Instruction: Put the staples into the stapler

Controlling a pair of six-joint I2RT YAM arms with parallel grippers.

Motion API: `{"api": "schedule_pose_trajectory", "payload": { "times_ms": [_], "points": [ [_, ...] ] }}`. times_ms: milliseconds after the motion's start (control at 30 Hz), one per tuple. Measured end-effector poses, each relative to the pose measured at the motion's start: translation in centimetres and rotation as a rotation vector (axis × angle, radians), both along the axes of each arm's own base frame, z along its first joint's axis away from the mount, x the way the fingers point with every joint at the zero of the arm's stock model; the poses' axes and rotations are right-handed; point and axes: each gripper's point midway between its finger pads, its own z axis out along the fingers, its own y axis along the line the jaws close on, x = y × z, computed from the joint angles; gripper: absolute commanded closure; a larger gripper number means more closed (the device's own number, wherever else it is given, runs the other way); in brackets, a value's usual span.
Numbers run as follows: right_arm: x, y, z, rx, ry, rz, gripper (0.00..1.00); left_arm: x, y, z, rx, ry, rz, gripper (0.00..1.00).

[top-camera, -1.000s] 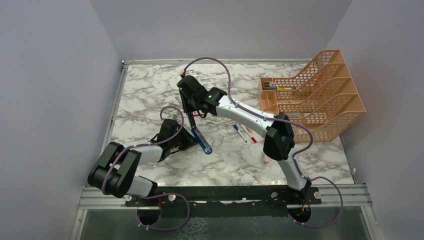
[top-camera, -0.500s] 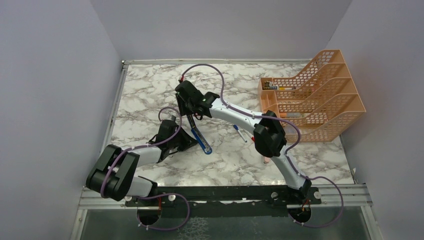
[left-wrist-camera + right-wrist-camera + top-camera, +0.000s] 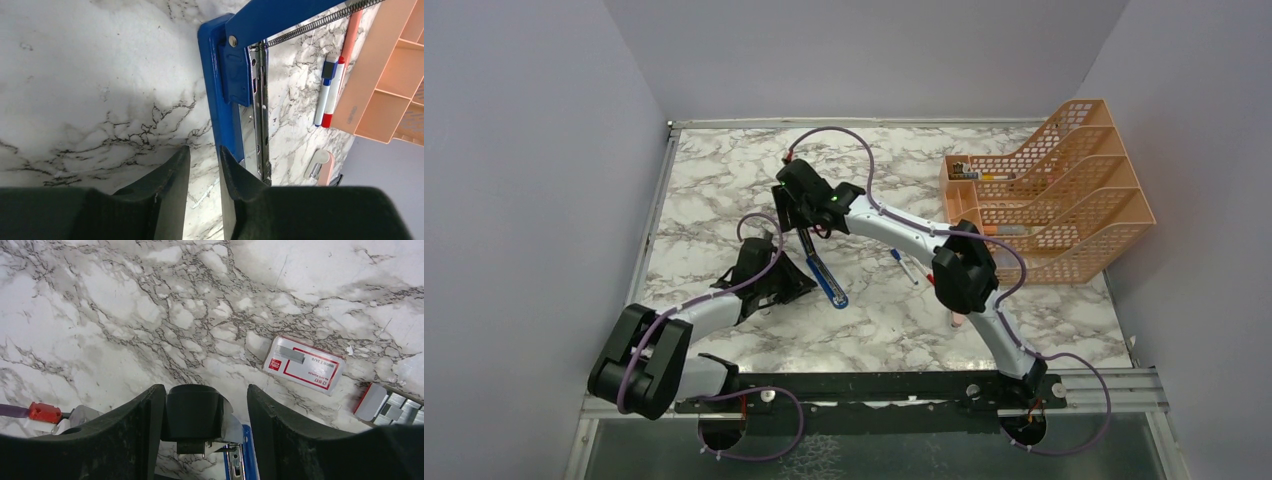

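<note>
The stapler (image 3: 216,75) lies open on the marble, its blue arm raised and its silver channel bare. My left gripper (image 3: 203,152) sits just beside it, jaws slightly parted with nothing between them. My right gripper (image 3: 205,390) hangs over its far end, jaws spread wide and loose around a dark part. The staples (image 3: 395,407) lie past that end, beside their red-and-white sleeve (image 3: 303,369).
</note>
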Motion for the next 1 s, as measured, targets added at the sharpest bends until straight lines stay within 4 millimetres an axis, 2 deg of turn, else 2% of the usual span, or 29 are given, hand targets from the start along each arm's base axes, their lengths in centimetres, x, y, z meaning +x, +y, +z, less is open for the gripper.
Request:
{"api": "schedule_pose_trajectory", "payload": {
  "times_ms": [167,267,400,500,567,633,667,733,900,1000],
  "points": [
    [-0.4,-0.6,1.6,0.024,-0.005,0.007,0.30,-0.4,0.5,0.2,0.028,0.010,0.000,0.68],
    [-0.8,-1.3,4.3,0.065,-0.027,0.010,0.30,-0.7,1.1,0.2,0.049,0.016,0.008,0.68],
    [-1.5,-2.7,9.2,0.141,-0.081,0.009,0.32,-0.9,1.6,0.5,0.080,0.016,0.012,0.66],
    [-2.7,-4.6,12.3,0.188,-0.120,0.009,0.33,-0.3,1.7,1.7,0.097,-0.019,0.001,0.60],
    [-3.8,-6.3,13.3,0.202,-0.135,0.011,0.33,0.5,1.6,3.0,0.101,-0.063,-0.010,0.53],
    [-5.2,-8.1,12.9,0.191,-0.124,0.019,0.33,1.3,1.4,4.1,0.105,-0.103,-0.019,0.46],
    [-6.3,-9.1,11.8,0.174,-0.100,0.031,0.32,1.8,1.3,4.7,0.107,-0.126,-0.022,0.45],
    [-7.1,-9.6,10.5,0.161,-0.073,0.046,0.32,2.4,1.3,5.3,0.110,-0.152,-0.022,0.44],
    [-11.3,-11.1,2.8,0.086,0.121,0.121,0.34,3.5,1.2,5.2,0.119,-0.163,-0.013,0.43],
    [-13.4,-11.7,-0.4,0.061,0.227,0.159,0.36,4.1,1.3,4.5,0.134,-0.158,0.000,0.45]
  ]
}}
